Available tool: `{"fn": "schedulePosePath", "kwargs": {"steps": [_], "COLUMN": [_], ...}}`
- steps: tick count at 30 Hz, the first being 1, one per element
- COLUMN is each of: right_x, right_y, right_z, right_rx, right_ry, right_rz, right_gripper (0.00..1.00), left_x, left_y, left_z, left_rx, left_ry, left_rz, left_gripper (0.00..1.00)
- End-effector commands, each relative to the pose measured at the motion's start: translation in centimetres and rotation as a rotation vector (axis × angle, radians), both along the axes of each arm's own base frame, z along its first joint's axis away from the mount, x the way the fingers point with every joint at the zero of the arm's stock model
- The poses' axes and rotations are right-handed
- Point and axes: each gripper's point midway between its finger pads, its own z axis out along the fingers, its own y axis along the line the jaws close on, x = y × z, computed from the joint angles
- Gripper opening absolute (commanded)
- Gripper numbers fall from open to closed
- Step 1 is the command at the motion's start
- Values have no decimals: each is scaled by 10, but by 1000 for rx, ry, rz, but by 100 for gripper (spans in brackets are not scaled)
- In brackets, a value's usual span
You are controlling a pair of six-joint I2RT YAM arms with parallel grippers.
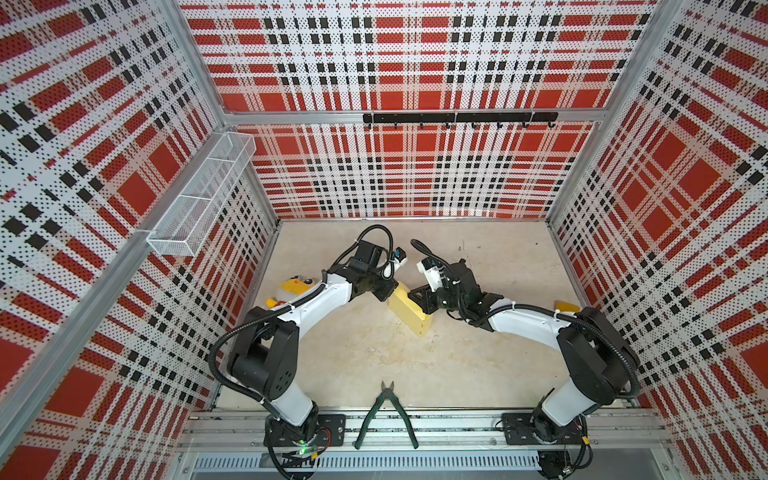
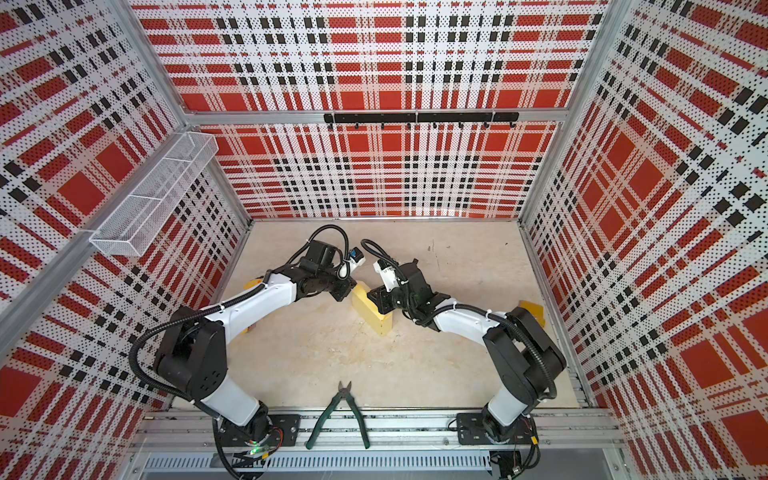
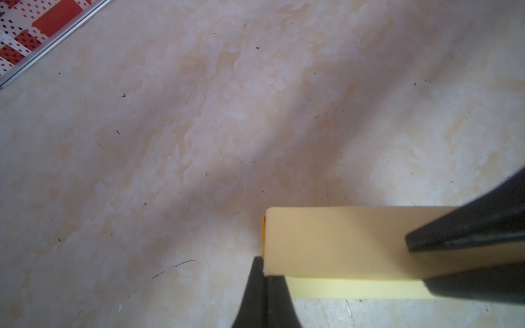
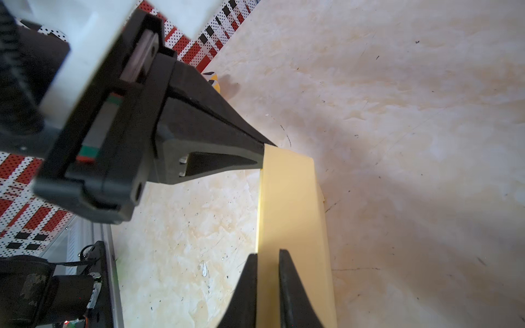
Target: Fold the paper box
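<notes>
Pale yellow thin-cardboard paper box (image 1: 409, 313) rested on beige marbled tabletop (image 1: 374, 365), between both grippers. Left gripper (image 3: 264, 269) was pinched tight on one end corner; right gripper (image 4: 268, 255) stood narrow, straddling the opposite end's wall.

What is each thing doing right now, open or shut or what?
paper box: folded narrow, gripped at one spot
left gripper: shut on the paper box
right gripper: slightly open at the paper box
pliers: lying flat, handles spread
mesh basket: hanging, looks empty
</notes>
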Motion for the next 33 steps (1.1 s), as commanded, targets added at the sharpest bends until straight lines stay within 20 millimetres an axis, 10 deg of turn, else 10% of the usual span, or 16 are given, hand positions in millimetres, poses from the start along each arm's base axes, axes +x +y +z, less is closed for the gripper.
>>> {"fn": "schedulePosePath", "kwargs": {"steps": [1, 21, 33], "right_x": [-26, -43, -43], "right_y": [3, 9, 4], "right_z": [-58, -114, -116], "right_rx": [-132, -273, -290], "right_ry": [83, 122, 101], "right_rz": [50, 38, 31], "right_gripper": [14, 12, 9], "left_x": [-44, -49, -17], "left_y": [6, 26, 20], "left_z": [-48, -27, 51], "left_rx": [77, -29, -298], "left_ry": [194, 149, 193], "left_rz": [-50, 21, 98], "left_gripper": [0, 18, 23]}}
